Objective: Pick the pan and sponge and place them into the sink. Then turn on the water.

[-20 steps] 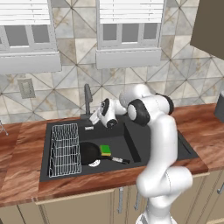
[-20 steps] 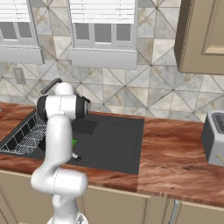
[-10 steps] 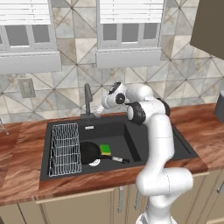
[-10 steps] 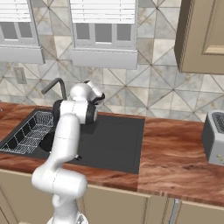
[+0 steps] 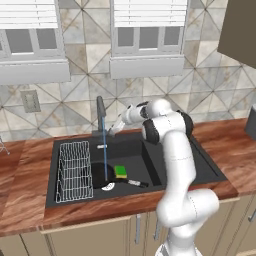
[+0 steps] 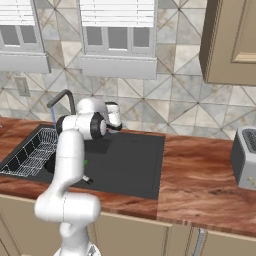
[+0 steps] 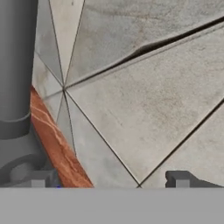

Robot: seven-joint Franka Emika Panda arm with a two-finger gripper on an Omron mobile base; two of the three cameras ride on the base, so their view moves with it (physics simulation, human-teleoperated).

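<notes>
Sponge (image 5: 120,171) sits in the sink (image 5: 165,170) beside the pan (image 5: 102,178), w/ the pan's handle poking toward your arm, wire rack (image 5: 74,170) just beside it. Water (image 5: 104,150) runs straight down from the faucet (image 5: 100,116) into the basin. Farther back, your gripper (image 5: 113,128) is up by the faucet base near the tiled wall, fingers (image 7: 181,179) spread wide, holding nothing.
</notes>
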